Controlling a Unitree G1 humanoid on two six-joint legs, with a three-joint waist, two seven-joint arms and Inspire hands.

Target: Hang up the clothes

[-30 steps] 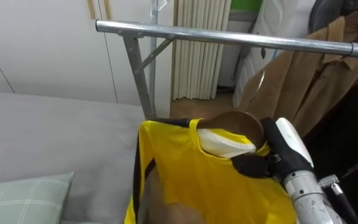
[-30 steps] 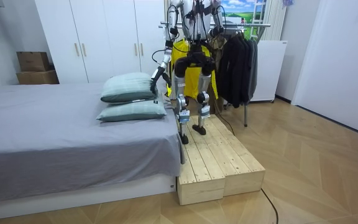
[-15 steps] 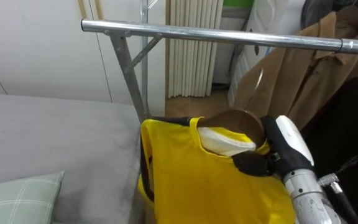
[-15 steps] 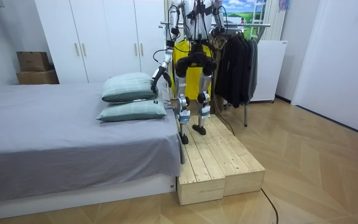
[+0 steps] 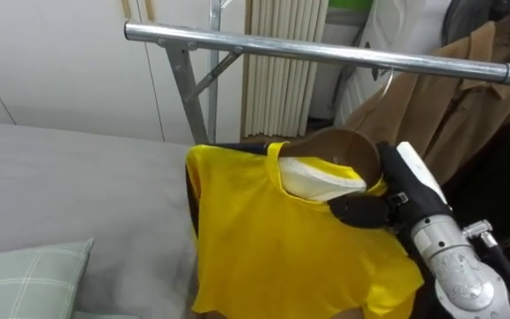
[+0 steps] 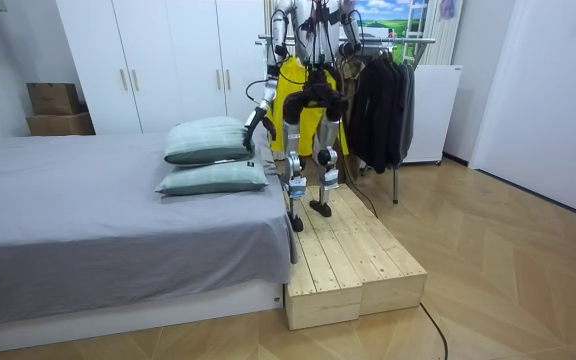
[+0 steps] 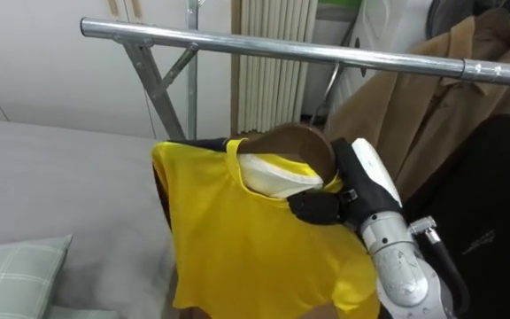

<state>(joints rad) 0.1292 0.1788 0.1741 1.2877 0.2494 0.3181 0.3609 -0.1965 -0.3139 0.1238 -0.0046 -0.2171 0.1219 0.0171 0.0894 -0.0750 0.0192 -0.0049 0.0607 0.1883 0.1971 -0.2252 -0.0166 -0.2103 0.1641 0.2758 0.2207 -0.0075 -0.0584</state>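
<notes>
Right hand: clamped on the yellow shirt at its collar.
Shirt: hangs below the rail, which runs left-right above your hand.
Left hand: low, farther off.

Legible text, labels, brands, numbers, signs: none.

- yellow shirt, near centre: no lettering can be read on the side shown.
- black garment, right, hanging at the rail: a thin pale mark on the cloth, too small to read.
</notes>
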